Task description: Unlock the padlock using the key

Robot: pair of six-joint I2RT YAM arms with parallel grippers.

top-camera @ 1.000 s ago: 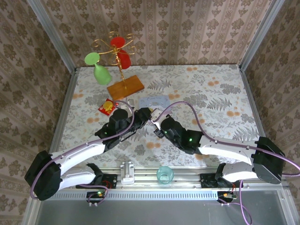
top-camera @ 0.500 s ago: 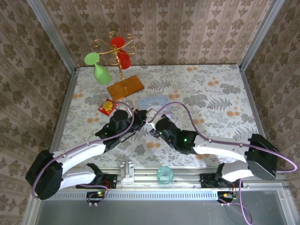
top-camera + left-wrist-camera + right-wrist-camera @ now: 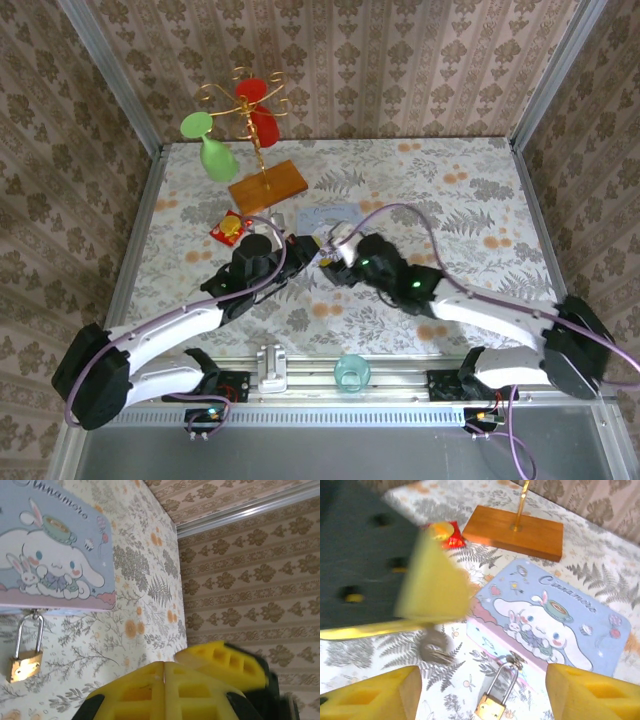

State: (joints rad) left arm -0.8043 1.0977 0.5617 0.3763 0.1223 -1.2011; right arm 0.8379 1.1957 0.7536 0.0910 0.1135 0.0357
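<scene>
Since the previous top view, the right arm has swung its elbow rightward and the right gripper (image 3: pixel 482 680) has drawn back slightly to the right. Its jaws stand wide apart, flanking the padlock (image 3: pixel 491 706) in the wrist view. The padlock lies flat on the table (image 3: pixel 450 190), its shackle hooked through the hasp at the tin's near edge. The left gripper (image 3: pixel 164 682) is fully closed; a blurred silvery key (image 3: pixel 435 650) projects beneath its tip, near the padlock.
</scene>
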